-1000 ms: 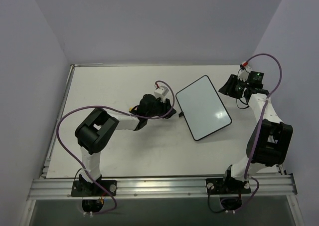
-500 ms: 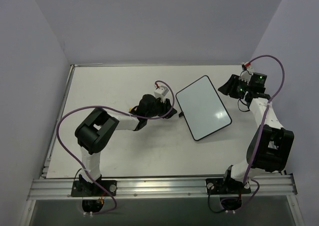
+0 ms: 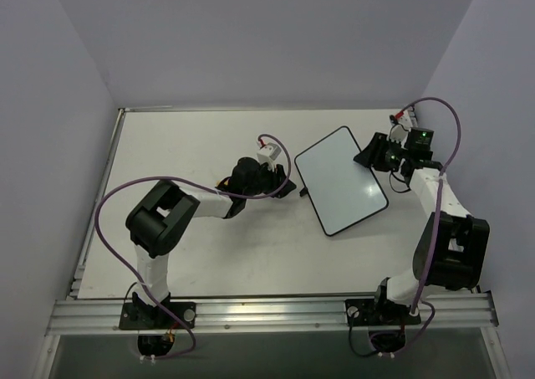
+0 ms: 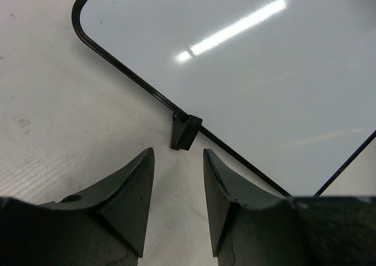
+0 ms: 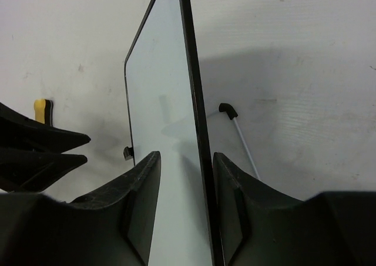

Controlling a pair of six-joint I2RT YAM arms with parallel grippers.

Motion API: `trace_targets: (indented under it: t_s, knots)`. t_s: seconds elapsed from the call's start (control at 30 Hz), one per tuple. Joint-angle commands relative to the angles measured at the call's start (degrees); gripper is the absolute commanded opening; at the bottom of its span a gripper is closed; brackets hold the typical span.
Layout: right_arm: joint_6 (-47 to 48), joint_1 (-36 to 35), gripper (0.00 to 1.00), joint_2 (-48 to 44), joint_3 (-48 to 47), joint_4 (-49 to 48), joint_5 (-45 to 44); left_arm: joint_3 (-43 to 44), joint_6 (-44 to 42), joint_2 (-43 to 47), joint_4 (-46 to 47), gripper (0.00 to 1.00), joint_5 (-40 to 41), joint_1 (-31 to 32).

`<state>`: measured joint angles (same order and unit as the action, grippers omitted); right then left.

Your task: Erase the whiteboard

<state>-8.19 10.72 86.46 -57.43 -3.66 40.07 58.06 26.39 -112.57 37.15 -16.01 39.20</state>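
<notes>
The whiteboard (image 3: 341, 181) lies askew in mid-table, its white face blank inside a thin black frame. My right gripper (image 3: 369, 156) is at its far right edge. In the right wrist view that edge (image 5: 198, 142) runs between the fingers, close to the right one, and the jaws stand apart around it. A thin support leg (image 5: 241, 137) shows under the board. My left gripper (image 4: 178, 160) hovers low over the table just short of the board's left edge (image 4: 135, 81). It is open with nothing between its jaws, and a small black foot (image 4: 185, 132) is just ahead.
The white table (image 3: 209, 245) has a raised rim (image 3: 251, 109) at the back and grey walls on three sides. A small yellow piece (image 5: 40, 110) shows beyond the left gripper's fingers (image 5: 41, 151); I cannot tell what it is.
My right gripper has swung left from beside the board onto its far right edge and now straddles it. The board has not moved. The left arm has not moved.
</notes>
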Motion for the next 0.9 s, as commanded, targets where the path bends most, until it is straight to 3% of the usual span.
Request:
trace_targets:
  t_s: [0.0, 0.2, 0.43, 0.67, 0.87]
  knots:
    - [1.7, -1.5, 0.36, -1.6, 0.6, -0.9, 0.1, -0.1, 0.2, -0.8, 3.9, 0.47, -1.6, -0.4]
    - [1.7, -2.5, 0.23, -1.4, 1.9, -1.7, 0.5, 0.2, 0.4, -3.2, 5.4, 0.47, -1.8, -0.3]
    - [1.2, -3.0, 0.00, -0.5, 2.1, -2.5, 1.9, -3.2, 0.9, -5.8, 12.7, 0.46, 0.1, 0.4]
    - [1.0, -3.3, 0.00, -1.0, 0.6, -1.4, 3.8, -4.1, 0.1, -4.8, 14.0, 0.46, 0.1, 0.6]
    - [0.8, -3.3, 0.00, -0.6, -6.5, 2.5, 5.4, -3.8, 0.0, -4.0, 13.0, 0.46, -0.2, 0.6]
